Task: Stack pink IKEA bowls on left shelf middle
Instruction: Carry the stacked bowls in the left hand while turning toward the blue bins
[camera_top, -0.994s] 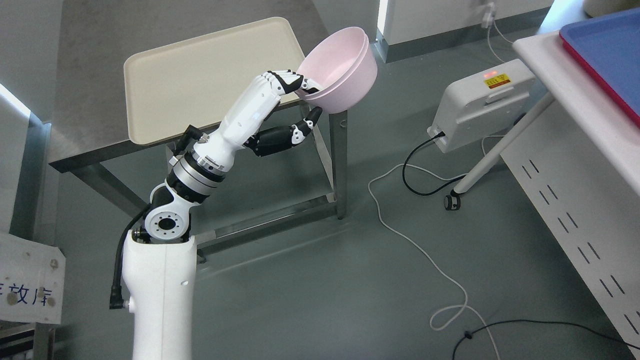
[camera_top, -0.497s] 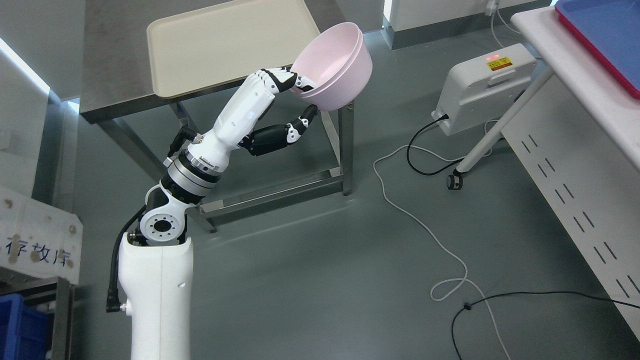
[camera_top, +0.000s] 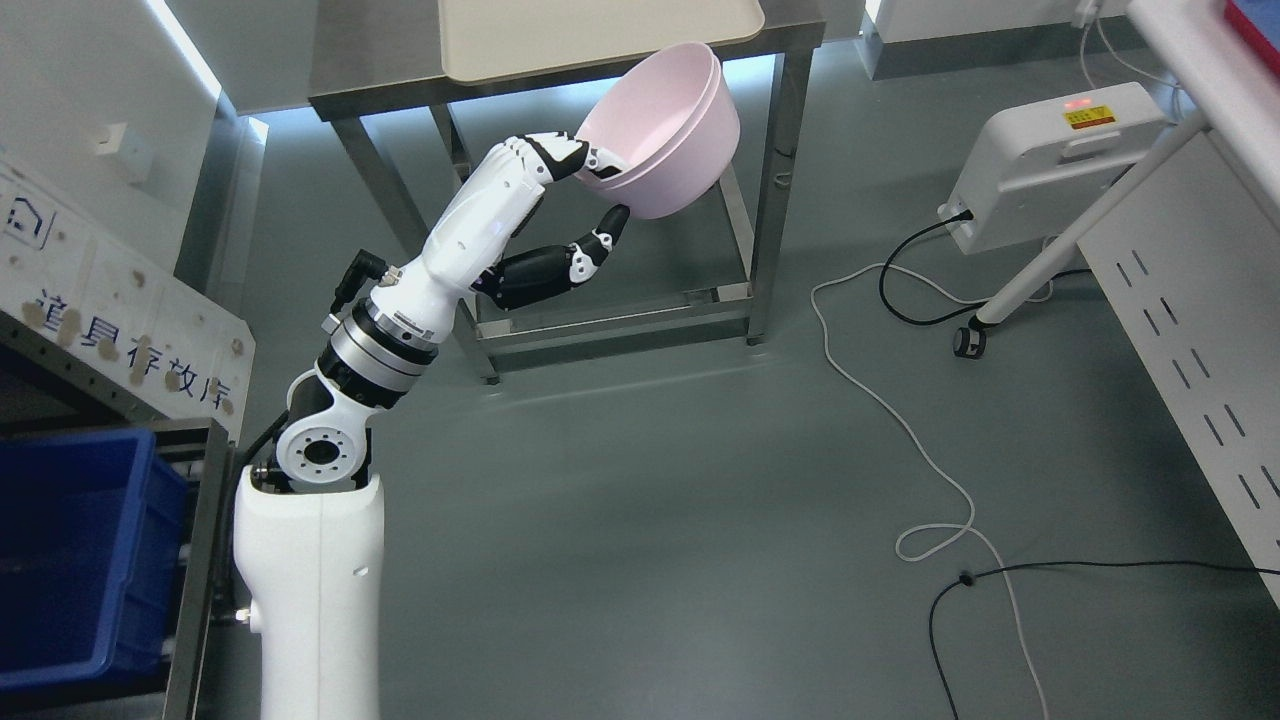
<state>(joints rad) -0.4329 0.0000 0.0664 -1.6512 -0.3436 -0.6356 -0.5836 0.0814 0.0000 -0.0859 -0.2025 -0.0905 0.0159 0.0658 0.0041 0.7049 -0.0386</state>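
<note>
Gripping the pink bowls (camera_top: 665, 125) by their near rim, fingers over the lip and thumb under the wall, the left hand (camera_top: 560, 195) held the nested pair tilted in the air, in front of a steel table (camera_top: 380, 95). A cream tray (camera_top: 590, 30) lay on that table. Grey floor (camera_top: 650, 520) spread below, crossed by a white cable (camera_top: 900, 420) and a black cable (camera_top: 1100, 570). A blue bin (camera_top: 70, 540) sat at lower left beside a signboard (camera_top: 130, 340), and a white box (camera_top: 1050, 160) stood near a white table's leg (camera_top: 1080, 230).
</note>
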